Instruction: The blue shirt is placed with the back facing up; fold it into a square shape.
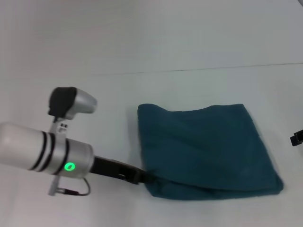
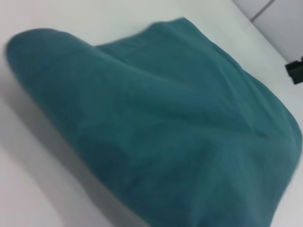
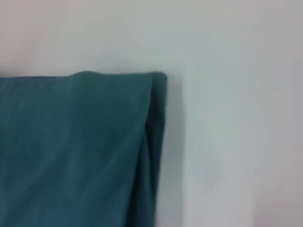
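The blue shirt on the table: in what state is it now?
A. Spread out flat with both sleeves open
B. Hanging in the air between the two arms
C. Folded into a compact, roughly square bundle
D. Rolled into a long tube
C. The blue shirt lies on the table as a layered, roughly square bundle with no sleeves showing, while the left tool is at its near left corner.

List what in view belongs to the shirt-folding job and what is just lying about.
Job:
- shirt, already folded into a rough square on the table
- left gripper, at the shirt's near left corner
- right gripper, only just in view at the right edge, apart from the shirt

Lying about:
- nothing loose; only the white table
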Robot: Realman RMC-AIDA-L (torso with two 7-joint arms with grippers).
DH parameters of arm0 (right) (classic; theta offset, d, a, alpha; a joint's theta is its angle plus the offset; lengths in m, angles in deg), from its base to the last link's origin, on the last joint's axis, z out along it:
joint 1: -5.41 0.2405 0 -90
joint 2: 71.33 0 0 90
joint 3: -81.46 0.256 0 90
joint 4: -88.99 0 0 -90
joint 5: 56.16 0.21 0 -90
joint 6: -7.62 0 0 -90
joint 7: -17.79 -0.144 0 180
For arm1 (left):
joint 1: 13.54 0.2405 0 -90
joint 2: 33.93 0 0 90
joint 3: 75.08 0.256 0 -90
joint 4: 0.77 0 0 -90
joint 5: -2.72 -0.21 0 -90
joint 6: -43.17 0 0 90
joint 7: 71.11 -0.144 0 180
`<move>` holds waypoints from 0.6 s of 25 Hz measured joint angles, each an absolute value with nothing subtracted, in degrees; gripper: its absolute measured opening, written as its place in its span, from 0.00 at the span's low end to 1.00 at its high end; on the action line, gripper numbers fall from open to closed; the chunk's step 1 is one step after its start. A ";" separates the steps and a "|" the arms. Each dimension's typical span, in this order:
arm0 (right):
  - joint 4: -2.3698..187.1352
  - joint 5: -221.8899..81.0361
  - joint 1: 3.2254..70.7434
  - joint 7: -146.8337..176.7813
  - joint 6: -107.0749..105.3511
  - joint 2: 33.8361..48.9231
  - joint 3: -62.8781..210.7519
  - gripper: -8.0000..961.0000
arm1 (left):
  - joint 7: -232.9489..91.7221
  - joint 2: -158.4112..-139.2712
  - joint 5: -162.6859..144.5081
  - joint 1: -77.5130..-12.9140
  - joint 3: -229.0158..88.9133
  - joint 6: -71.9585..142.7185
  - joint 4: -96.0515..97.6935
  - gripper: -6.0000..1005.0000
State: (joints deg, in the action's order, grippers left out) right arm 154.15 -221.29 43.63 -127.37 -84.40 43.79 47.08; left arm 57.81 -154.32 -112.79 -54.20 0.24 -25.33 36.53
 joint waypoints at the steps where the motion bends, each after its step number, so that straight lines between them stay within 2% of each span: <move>1: 154.24 -221.26 43.63 -127.29 -84.40 43.79 47.13 0.59 | 57.88 -154.06 -114.51 -54.14 -1.87 -26.01 36.60 0.09; 11: 154.46 -220.42 43.74 -126.46 -84.39 43.83 46.86 0.97 | 57.85 -153.12 -126.55 -51.08 -17.01 -29.67 38.89 0.09; 15: 154.46 -220.42 44.10 -126.44 -84.52 43.96 46.79 0.97 | 57.27 -152.75 -129.34 -50.04 -22.00 -30.75 39.23 0.09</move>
State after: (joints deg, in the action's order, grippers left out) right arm 154.46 -220.42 44.10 -126.44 -84.52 43.96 46.79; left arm 57.27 -152.75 -129.34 -50.04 -22.00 -30.75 39.23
